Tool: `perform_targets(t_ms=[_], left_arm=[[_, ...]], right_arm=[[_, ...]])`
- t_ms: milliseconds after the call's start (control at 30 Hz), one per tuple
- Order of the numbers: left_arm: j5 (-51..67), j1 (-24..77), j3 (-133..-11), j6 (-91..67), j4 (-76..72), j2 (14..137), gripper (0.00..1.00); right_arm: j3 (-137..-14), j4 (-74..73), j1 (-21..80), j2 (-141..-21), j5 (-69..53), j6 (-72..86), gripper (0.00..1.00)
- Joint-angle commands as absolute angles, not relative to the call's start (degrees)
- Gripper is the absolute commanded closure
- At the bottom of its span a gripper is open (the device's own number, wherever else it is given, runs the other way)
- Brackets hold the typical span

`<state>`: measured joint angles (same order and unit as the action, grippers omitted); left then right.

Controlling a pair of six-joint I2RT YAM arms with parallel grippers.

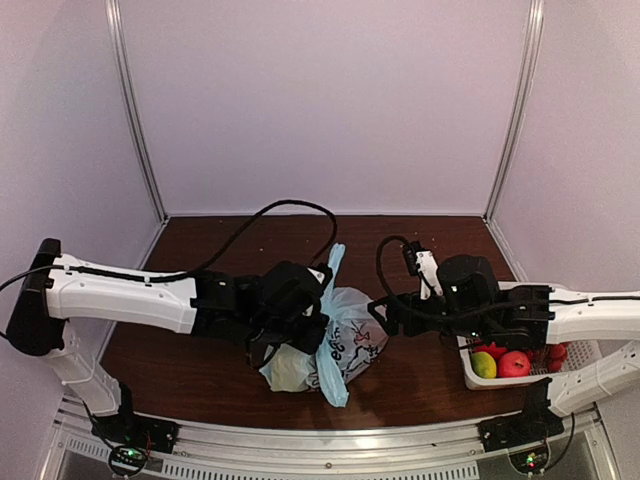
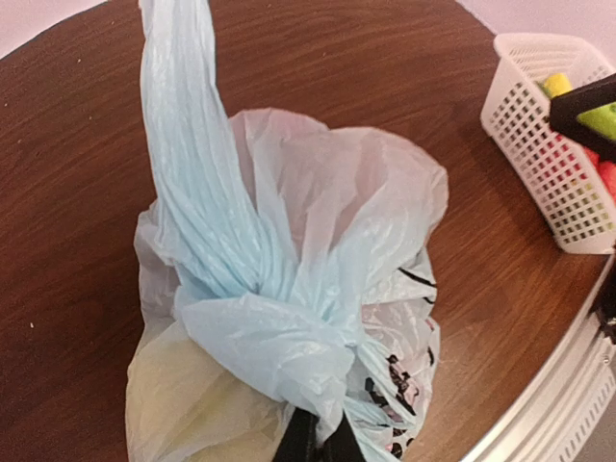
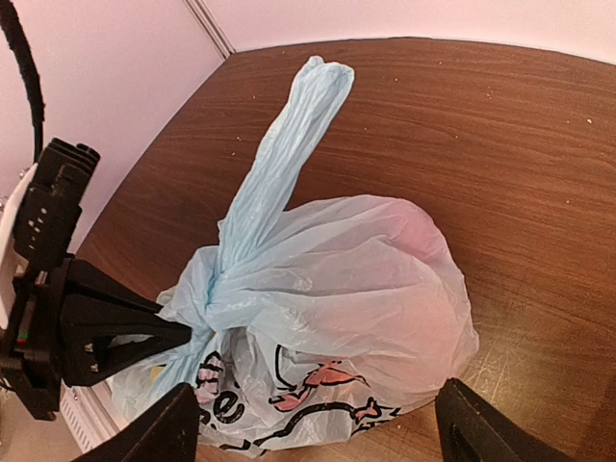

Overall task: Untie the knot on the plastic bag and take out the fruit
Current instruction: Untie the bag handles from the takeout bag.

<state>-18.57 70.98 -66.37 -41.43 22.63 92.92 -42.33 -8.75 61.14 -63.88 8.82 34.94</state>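
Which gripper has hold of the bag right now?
The left gripper: its jaws are shut on the knot. The right gripper faces the plastic bag with jaws wide open, gripping nothing.

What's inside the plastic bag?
Only a pale yellow shape and a pinkish-red one show through the plastic bag below the knot; it is tied shut, so the rest is covered.
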Motion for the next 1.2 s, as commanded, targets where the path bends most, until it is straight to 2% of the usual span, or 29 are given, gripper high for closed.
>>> perform_targets(t_ms=[0,233,433,633,800,900,1033,1167], left_arm=[[-13.57,71.17,-61.54,-37.92,9.17,85.69,1.00],[-2.13,67.66,-53.34,-36.81,-3.18,80.04,1.00],[4.14,65.81,-49.20,-37.67,-8.10,77.72,1.00],[9.47,64.91,-47.18,-37.88,-12.22,78.21,1.00],[15.29,64.41,-47.36,-35.89,-15.47,78.93,1.00],[18.40,64.27,-46.97,-33.89,-17.08,78.79,1.00],[16.83,63.26,-46.25,-32.79,-14.31,78.32,1.00],[14.15,62.67,-44.49,-32.89,-12.66,77.46,1.00]], right_arm=[[-39.83,-4.82,61.36,-60.00,5.80,35.53,0.16],[-35.71,-2.59,61.05,-58.08,5.53,38.25,0.09],[-35.46,-3.95,61.16,-61.86,4.34,38.58,0.15],[-32.68,-0.39,61.17,-64.05,1.69,36.23,0.13],[-30.58,3.23,61.00,-68.16,1.10,37.00,0.27],[-29.75,5.12,60.79,-69.14,1.72,38.05,0.28],[-29.76,4.69,60.04,-66.13,0.80,38.14,0.29],[-30.79,-0.21,60.04,-59.55,1.09,35.69,0.23]])
